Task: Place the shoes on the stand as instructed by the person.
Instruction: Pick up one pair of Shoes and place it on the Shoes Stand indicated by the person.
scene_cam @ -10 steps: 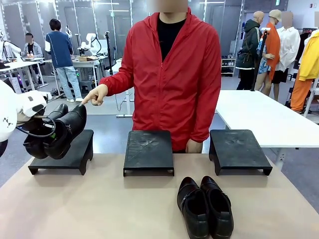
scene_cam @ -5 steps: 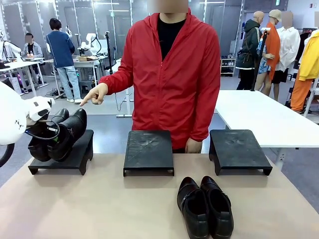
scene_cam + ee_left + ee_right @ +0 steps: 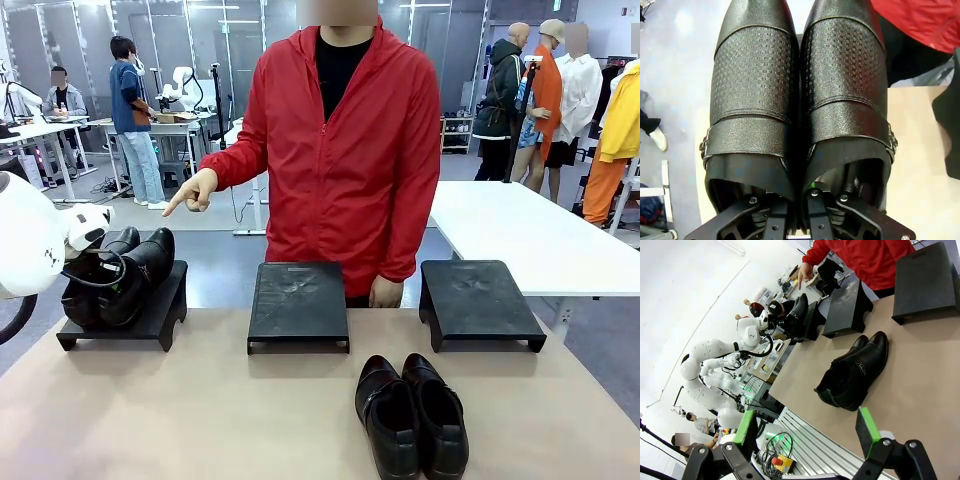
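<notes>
One pair of glossy black shoes [image 3: 128, 272] sits low over the left stand [image 3: 150, 318], toes towards the person. My left gripper [image 3: 90, 272] is shut on it. In the left wrist view the fingers [image 3: 812, 196] pinch the two inner walls of the shoes [image 3: 800, 85] at the heel openings. A second pair of shoes [image 3: 412, 415] lies on the table near its front edge, also seen as shoes [image 3: 852, 371] beyond my open right gripper [image 3: 806, 427]. The person [image 3: 345, 150] in the red jacket points a hand [image 3: 190, 192] down at the left stand.
Two more black stands are on the table: the middle stand [image 3: 298, 300] and the right stand [image 3: 480, 298], both bare. The person's other hand [image 3: 383, 292] hangs behind the gap between the middle and right stands. A white table [image 3: 530, 235] stands at the back right.
My left gripper has lowered the held pair from a raised, tilted pose down onto the left stand with its toes still tilted up. The person's pointing hand has stayed up. The other pair has not moved.
</notes>
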### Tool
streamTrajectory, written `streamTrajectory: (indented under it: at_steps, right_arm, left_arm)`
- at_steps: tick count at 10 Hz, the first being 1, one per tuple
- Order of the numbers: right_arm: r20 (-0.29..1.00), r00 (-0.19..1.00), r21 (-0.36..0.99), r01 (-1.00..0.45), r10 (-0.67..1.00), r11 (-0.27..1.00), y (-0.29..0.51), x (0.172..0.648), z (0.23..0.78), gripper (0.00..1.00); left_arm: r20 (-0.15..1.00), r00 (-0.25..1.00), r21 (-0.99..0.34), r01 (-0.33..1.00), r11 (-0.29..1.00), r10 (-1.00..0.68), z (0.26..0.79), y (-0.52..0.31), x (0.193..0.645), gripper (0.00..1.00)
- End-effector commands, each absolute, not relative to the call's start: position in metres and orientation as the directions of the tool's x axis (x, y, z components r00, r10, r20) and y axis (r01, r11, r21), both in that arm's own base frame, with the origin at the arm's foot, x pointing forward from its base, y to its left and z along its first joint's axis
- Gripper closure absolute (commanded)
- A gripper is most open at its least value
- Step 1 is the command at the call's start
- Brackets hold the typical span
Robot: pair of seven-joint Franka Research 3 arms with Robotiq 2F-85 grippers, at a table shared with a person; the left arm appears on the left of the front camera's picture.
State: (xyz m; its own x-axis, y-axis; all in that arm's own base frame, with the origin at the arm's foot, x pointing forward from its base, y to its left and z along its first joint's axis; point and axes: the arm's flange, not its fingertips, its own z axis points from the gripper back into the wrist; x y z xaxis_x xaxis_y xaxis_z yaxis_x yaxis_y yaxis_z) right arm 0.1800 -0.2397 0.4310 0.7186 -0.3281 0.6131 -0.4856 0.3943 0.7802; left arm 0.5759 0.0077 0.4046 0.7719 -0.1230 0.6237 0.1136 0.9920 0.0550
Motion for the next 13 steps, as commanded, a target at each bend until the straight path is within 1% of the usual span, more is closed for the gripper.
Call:
streamTrajectory:
  at_steps: [1, 2, 3, 4, 5, 6, 7, 8, 9, 10, 12, 13]
  right_arm:
    - [0.631, 0.704, 0.768, -0.504, -0.327, 0.396, -0.24, 0.179, 0.433, 0.0]
    - [0.631, 0.704, 0.768, -0.504, -0.327, 0.396, -0.24, 0.179, 0.433, 0.0]
    - [0.631, 0.704, 0.768, -0.504, -0.327, 0.396, -0.24, 0.179, 0.433, 0.0]
    - [0.631, 0.704, 0.768, -0.504, -0.327, 0.396, -0.24, 0.179, 0.433, 0.0]
    - [0.631, 0.704, 0.768, -0.504, -0.327, 0.396, -0.24, 0.179, 0.433, 0.0]
    - [0.631, 0.704, 0.768, -0.504, -0.327, 0.396, -0.24, 0.179, 0.433, 0.0]
    - [0.631, 0.704, 0.768, -0.504, -0.327, 0.396, -0.24, 0.179, 0.433, 0.0]
    - [0.631, 0.704, 0.768, -0.504, -0.327, 0.396, -0.24, 0.179, 0.433, 0.0]
    - [0.631, 0.704, 0.768, -0.504, -0.327, 0.396, -0.24, 0.179, 0.433, 0.0]
    - [0.631, 0.704, 0.768, -0.504, -0.327, 0.396, -0.24, 0.179, 0.433, 0.0]
    - [0.631, 0.704, 0.768, -0.504, -0.327, 0.396, -0.24, 0.179, 0.433, 0.0]
    - [0.631, 0.704, 0.768, -0.504, -0.327, 0.396, -0.24, 0.179, 0.433, 0.0]
  left_arm:
    - [0.657, 0.744, 0.054, 0.113, 0.992, -0.121, 0.408, 0.014, 0.587, 0.92]
    - [0.65, 0.75, 0.044, 0.124, 0.991, -0.123, 0.406, 0.012, 0.587, 0.92]
    - [0.647, 0.751, 0.046, 0.129, 0.991, -0.128, 0.406, 0.011, 0.586, 0.75]
    - [0.646, 0.752, 0.044, 0.137, 0.99, -0.133, 0.408, 0.009, 0.585, 0.61]
    - [0.647, 0.75, 0.043, 0.14, 0.989, -0.135, 0.41, 0.008, 0.583, 0.44]
    - [0.649, 0.749, 0.038, 0.141, 0.989, -0.132, 0.413, 0.006, 0.581, 0.31]
    - [0.654, 0.745, 0.039, 0.139, 0.99, -0.131, 0.417, 0.005, 0.578, 0.48]
    - [0.656, 0.744, 0.044, 0.131, 0.99, -0.128, 0.42, 0.004, 0.576, 0.01]
    - [0.656, 0.743, 0.046, 0.134, 0.99, -0.131, 0.424, 0.001, 0.573, 0.18]
    - [0.653, 0.747, 0.033, 0.14, 0.99, -0.127, 0.43, -0.001, 0.569, 0.0]
    - [0.629, 0.769, 0.032, 0.122, 0.992, -0.115, 0.438, -0.003, 0.559, 0.0]
    - [0.618, 0.78, 0.017, 0.119, 0.993, -0.105, 0.441, -0.004, 0.554, 0.02]
